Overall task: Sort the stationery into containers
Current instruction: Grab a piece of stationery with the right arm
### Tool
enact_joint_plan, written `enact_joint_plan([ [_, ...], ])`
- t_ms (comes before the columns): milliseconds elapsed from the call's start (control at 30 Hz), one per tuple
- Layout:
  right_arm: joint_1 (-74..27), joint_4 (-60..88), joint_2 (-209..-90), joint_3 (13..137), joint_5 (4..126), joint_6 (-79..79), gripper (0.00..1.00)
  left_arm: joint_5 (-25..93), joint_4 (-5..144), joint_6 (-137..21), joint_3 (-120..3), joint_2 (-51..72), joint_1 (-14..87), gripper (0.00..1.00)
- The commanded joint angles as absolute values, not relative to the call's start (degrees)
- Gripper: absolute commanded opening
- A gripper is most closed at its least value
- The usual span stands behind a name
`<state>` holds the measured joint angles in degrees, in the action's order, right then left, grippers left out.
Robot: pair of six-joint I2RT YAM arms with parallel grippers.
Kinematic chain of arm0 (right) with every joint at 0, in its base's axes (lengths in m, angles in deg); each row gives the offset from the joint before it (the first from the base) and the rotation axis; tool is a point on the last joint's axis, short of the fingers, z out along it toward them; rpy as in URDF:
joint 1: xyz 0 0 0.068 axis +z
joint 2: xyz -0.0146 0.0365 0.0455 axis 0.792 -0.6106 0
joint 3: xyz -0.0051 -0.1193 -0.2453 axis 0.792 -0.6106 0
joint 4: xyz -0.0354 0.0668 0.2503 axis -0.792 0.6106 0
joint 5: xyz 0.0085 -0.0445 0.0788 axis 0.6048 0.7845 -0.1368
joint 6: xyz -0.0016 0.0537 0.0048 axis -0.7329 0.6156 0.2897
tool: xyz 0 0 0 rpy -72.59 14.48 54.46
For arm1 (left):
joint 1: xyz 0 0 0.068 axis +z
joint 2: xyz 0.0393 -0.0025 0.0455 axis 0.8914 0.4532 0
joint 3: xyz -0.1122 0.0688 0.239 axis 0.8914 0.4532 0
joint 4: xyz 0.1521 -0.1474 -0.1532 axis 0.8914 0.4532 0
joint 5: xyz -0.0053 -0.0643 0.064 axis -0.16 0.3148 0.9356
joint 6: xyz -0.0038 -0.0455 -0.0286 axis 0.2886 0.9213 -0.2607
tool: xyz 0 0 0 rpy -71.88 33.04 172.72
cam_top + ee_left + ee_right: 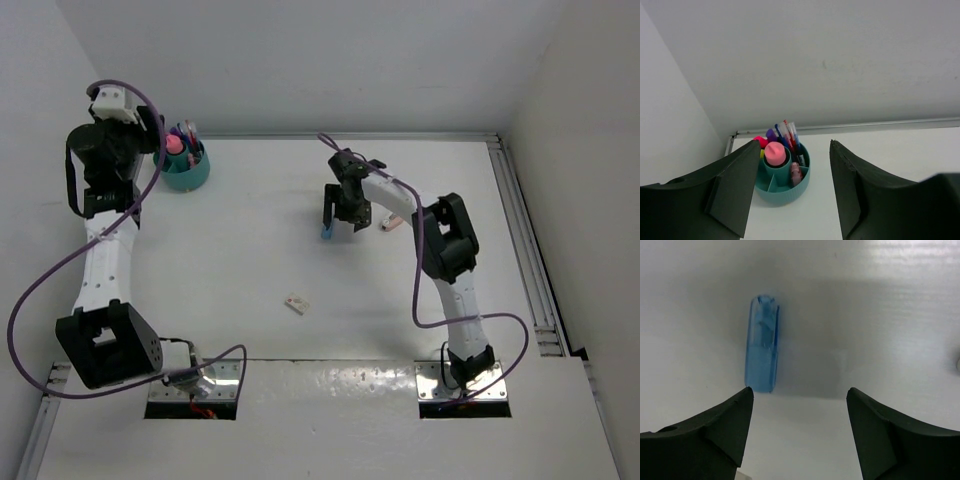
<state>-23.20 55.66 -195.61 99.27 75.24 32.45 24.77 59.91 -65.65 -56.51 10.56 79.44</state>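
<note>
Right tool (800, 394) nose-down near blue cap (761, 343), jaws apart

A glossy white table (250, 260), closed in by white walls at the back and on both sides, carries a few scattered pieces of stationery. A squat, round teal plastic cup (186, 174) stands in the far left corner, close to the back wall. A translucent blue plastic pen cap (761, 345) lies flat in the far half, near the middle. Just to its right lies a small pale pink block (392, 224), partly hidden. A small pale rectangular eraser (297, 303) lies alone near the table's centre. A grey metal rail (527, 260) runs along the right edge, and two metal base plates (197, 388) sit at the near edge.
</note>
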Motion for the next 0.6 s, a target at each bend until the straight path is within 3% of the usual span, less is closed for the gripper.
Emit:
enact_joint_plan([
  [0,-22.49,54.34,-198.63,105.08,77.30,33.51,0.73,25.30,60.69,-66.65,-55.49,6.61,80.63,0.64],
  [333,-20.47,54.60,-202.95,107.92,77.82,33.86,0.70,25.21,62.80,-67.36,-53.64,4.76,82.56,0.64],
  [567,-18.97,54.42,-204.62,107.83,80.55,27.99,0.43,24.24,63.07,-67.62,-53.12,5.02,83.09,0.64],
])
